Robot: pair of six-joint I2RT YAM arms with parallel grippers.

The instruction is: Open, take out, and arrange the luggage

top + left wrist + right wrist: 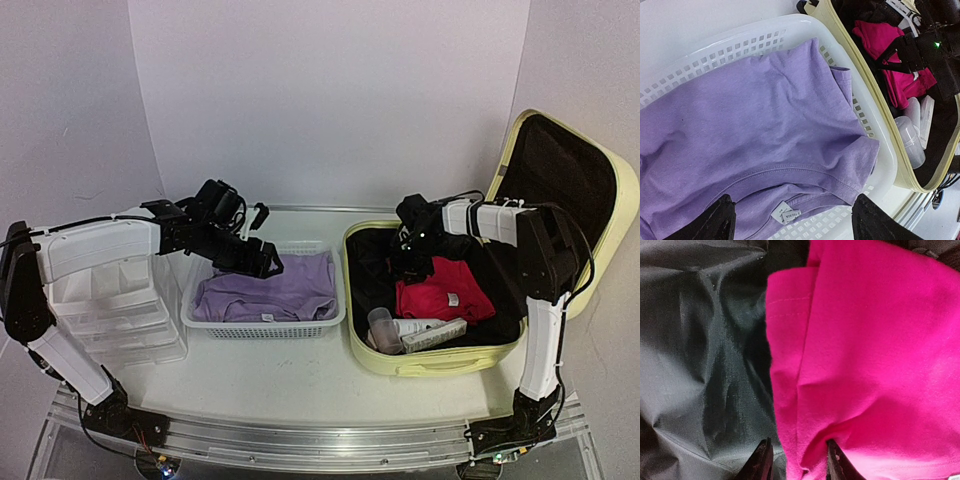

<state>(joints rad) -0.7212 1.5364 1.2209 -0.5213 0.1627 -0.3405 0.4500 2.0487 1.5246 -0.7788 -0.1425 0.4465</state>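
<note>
The pale yellow luggage [440, 365] lies open on the right, its lid [610, 200] propped up and its black lining [695, 355] showing. A pink garment [445, 290] lies folded inside; it fills the right half of the right wrist view [875, 340]. My right gripper [412, 250] is down in the case. It [797, 447] is open, its jaws straddling the pink garment's edge fold. My left gripper [262, 262] hovers open and empty [792, 200] over a purple shirt [755, 115] in the white mesh basket [880, 140].
A white drawer organiser [120, 310] stands left of the basket [265, 328]. A clear plastic bottle [382, 328] and a white flat item [435, 333] lie at the case's near end. The luggage rim [865, 85] runs right beside the basket.
</note>
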